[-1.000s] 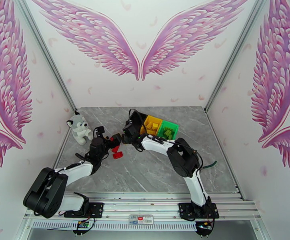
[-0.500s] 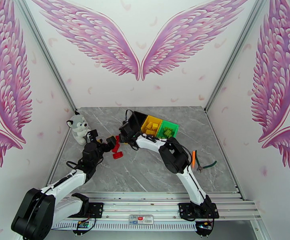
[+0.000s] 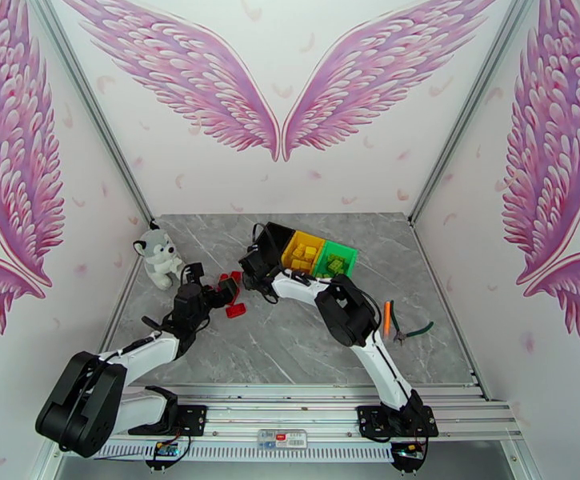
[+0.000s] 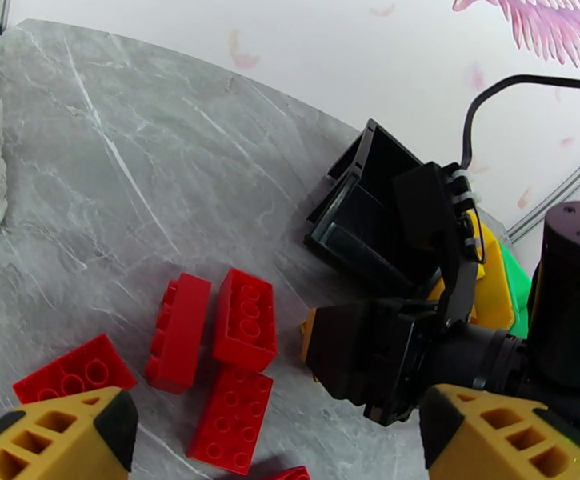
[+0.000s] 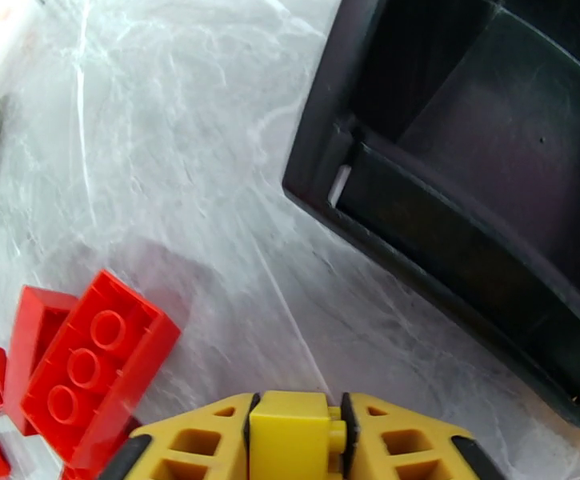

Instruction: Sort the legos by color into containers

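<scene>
Several red legos [image 4: 244, 318] lie loose on the grey table, left of the containers; they also appear as a red cluster [image 3: 234, 307] from above. My left gripper [image 4: 278, 442] hangs open over them, its yellow fingertips [image 4: 58, 438] wide apart. My right gripper [image 5: 294, 446] is shut on a small yellow lego [image 5: 288, 414], low over the table just in front of the black container [image 5: 466, 154]. From above, the right gripper [image 3: 250, 270] sits at the black bin's [image 3: 278, 236] near left corner. The yellow bin [image 3: 306, 250] and green bin [image 3: 338, 259] hold bricks of their own colour.
A plush grey-white animal [image 3: 158, 262] stands at the table's left edge, close behind the left arm. Green-handled pliers [image 3: 398, 323] lie to the right of the right arm. Pale walls close in on the table's left, back and right sides.
The right gripper has shut on the yellow lego and shifted slightly left. The right elbow swung left, uncovering the pliers. The left arm shifted a little over the red legos.
</scene>
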`<state>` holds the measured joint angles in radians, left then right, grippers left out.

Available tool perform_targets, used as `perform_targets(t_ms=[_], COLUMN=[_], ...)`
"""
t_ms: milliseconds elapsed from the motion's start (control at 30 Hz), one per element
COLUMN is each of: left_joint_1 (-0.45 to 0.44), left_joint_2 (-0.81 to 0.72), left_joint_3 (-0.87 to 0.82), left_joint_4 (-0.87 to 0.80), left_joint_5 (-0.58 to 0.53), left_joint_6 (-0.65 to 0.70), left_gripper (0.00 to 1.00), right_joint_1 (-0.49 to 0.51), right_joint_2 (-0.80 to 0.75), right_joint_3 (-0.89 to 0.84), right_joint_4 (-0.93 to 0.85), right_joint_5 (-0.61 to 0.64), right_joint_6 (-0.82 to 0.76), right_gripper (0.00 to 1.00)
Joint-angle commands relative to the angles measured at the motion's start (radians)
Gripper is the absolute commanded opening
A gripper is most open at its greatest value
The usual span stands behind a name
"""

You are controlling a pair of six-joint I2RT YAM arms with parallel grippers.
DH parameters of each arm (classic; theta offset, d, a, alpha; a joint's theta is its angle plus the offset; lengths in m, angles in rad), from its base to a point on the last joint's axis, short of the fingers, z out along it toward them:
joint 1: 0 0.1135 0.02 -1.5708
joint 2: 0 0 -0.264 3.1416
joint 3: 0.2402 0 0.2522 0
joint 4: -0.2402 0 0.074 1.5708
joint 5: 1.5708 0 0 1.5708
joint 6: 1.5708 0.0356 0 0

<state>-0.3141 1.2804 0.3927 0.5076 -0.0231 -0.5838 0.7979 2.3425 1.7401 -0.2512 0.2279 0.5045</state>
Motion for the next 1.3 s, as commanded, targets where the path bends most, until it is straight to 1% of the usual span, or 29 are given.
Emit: perform_targets(t_ms=[0,167,300,433,567,700,900,967,1000,1100,1133,1200,1267], left_joint_1=[-0.001,-0.02,-0.058,-0.105,-0.134,-0.158,-0.184,-0.186,-0.189,-0.189,-0.19,-0.191,-0.192], left_joint_2=[0.018,0.071,0.129,0.202,0.269,0.31,0.323,0.319,0.315,0.302,0.295,0.278,0.254], left_joint_3=[0.047,0.082,0.136,0.201,0.25,0.285,0.305,0.303,0.302,0.292,0.286,0.274,0.26], left_joint_4=[0.036,0.072,0.089,0.09,0.098,0.104,0.093,0.09,0.088,0.079,0.076,0.07,0.056], left_joint_5=[0.026,0.061,0.079,0.084,0.088,0.093,0.081,0.078,0.074,0.065,0.061,0.049,0.03], left_joint_6=[-0.003,-0.004,0.013,0.03,0.03,0.027,0.035,0.038,0.039,0.045,0.047,0.053,0.06], left_gripper=[0.99,0.99,0.99,0.99,0.99,0.99,0.99,0.99,0.99,0.99,0.99,0.99,0.99], right_joint_1=[0.001,-0.002,-0.021,-0.07,-0.134,-0.2,-0.253,-0.259,-0.261,-0.261,-0.261,-0.26,-0.256], right_joint_2=[-0.089,-0.199,-0.287,-0.35,-0.396,-0.394,-0.315,-0.289,-0.276,-0.262,-0.263,-0.279,-0.317], right_joint_3=[-0.076,-0.164,-0.234,-0.279,-0.304,-0.265,-0.137,-0.095,-0.077,-0.051,-0.053,-0.078,-0.14], right_joint_4=[0.022,0.031,0.033,0.02,0.008,-0.034,-0.099,-0.116,-0.122,-0.129,-0.129,-0.115,-0.074], right_joint_5=[-0.001,0.038,0.082,0.111,0.134,0.147,0.16,0.161,0.162,0.159,0.158,0.15,0.138], right_joint_6=[0.01,-0.007,-0.026,-0.039,-0.056,-0.074,-0.096,-0.101,-0.102,-0.104,-0.101,-0.094,-0.09], right_gripper=[0.27,0.25,0.24,0.24,0.24,0.25,0.27,0.31,0.34,0.5,0.54,0.59,0.63])
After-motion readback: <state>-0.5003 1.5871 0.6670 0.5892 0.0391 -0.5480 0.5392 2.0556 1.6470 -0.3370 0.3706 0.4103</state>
